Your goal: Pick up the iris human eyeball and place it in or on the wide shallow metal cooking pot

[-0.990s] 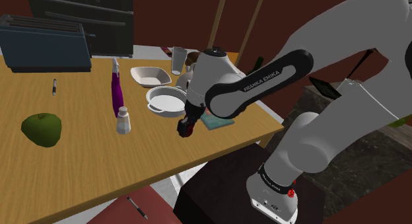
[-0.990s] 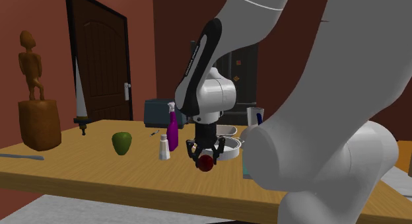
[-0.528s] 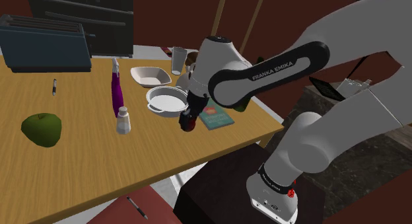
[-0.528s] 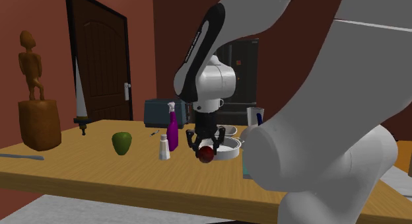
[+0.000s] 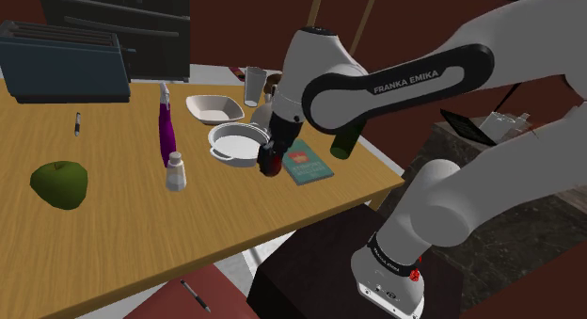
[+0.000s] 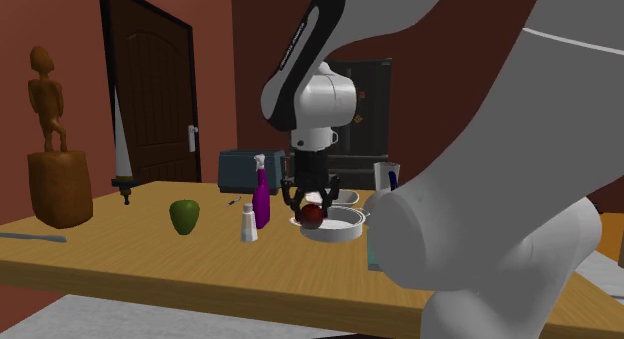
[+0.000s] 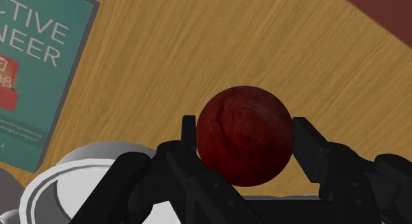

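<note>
Eyeball (image 7: 244,133) carrying is the step in hand — picked up, not yet delivered. Above the wooden table (image 5: 113,223), just beside the rim of the white shallow pot (image 5: 235,143) rather than over its bowl, the black gripper (image 6: 312,207) clamps that dark red ball between both fingers. Next, I'd judge — shift over the pot's middle, lower, then let go.
</note>
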Available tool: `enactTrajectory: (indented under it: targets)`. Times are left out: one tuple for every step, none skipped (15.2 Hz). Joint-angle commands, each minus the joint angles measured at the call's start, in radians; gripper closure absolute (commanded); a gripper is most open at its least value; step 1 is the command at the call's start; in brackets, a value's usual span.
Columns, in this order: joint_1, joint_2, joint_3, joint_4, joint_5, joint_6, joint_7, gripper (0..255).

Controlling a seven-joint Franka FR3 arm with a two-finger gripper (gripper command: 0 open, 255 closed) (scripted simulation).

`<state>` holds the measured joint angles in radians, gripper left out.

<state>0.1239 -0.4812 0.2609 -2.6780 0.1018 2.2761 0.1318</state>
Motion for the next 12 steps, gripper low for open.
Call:
enactTrajectory:
  targets:
    - [0.001,-0.018,-0.005,0.014,0.000,-0.032,-0.004,255]
    - [0.001,-0.026,-0.007,0.022,0.000,-0.048,-0.005,255]
    - [0.001,-0.029,-0.008,0.025,0.000,-0.054,-0.005,255]
    - [-0.014,0.006,-0.017,0.051,-0.013,-0.045,-0.018,255]
    - [-0.028,0.040,-0.026,0.077,-0.025,-0.038,-0.031,255]
    - [-0.042,0.074,-0.035,0.105,-0.036,-0.032,-0.043,255]
    - [-0.054,0.107,-0.044,0.134,-0.047,-0.028,-0.054,255]
    - [-0.066,0.141,-0.052,0.163,-0.058,-0.024,-0.066,255]
    - [-0.077,0.175,-0.060,0.194,-0.068,-0.021,-0.076,255]
    - [-0.087,0.208,-0.068,0.225,-0.077,-0.020,-0.087,255]
    - [-0.096,0.241,-0.075,0.258,-0.086,-0.019,-0.097,255]
    - [-0.105,0.274,-0.082,0.291,-0.094,-0.020,-0.107,255]
